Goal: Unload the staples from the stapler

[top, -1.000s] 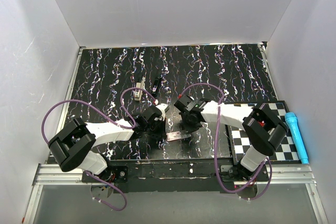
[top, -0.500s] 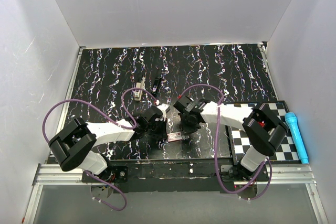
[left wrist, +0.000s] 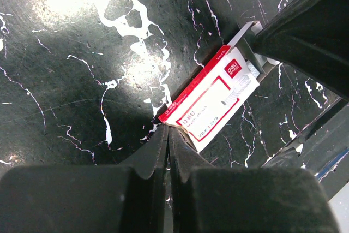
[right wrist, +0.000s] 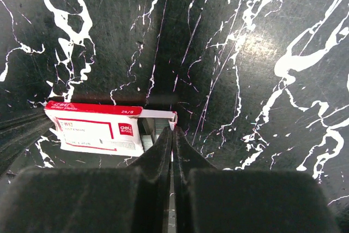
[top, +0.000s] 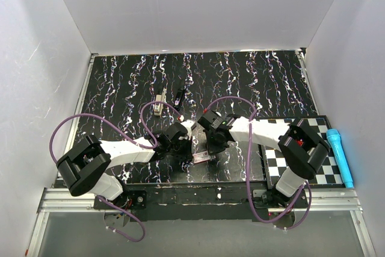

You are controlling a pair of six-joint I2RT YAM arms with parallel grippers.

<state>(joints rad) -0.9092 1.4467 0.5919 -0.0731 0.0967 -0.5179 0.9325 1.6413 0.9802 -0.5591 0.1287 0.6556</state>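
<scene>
Findings, left to right.

Toward the back of the table (top: pixel 120 88) lie a pale small object (top: pixel 157 106) and, just beside it, a black small object (top: pixel 179 97). Either may be the stapler; both are too small for me to tell.

My left pincer (left wrist: pixel 167 128) is pressed together on the near corner of the staple box (left wrist: pixel 210 105), pinching thin card. The box lies flat near the front edge, between my two pincers.

My right pincer (right wrist: pixel 172 129) is likewise closed, nipping the lip of the inner tray (right wrist: pixel 151 127) where it shows at the box's open end.

Further right are a checkered mat (top: pixel 313 173) and a blue pen-shaped item (top: pixel 340 156), both well apart from the work.

Handling, in my judgement: the box is light, thin card that crushes easily and slides on the glossy surface. The staple strips inside are brittle and would scatter if tipped. Hold is best taken on the sleeve's end and the tray's lip, pulling level.

Count: one staple box, one tray, two small objects, one mat, one blue item, two pincers.
</scene>
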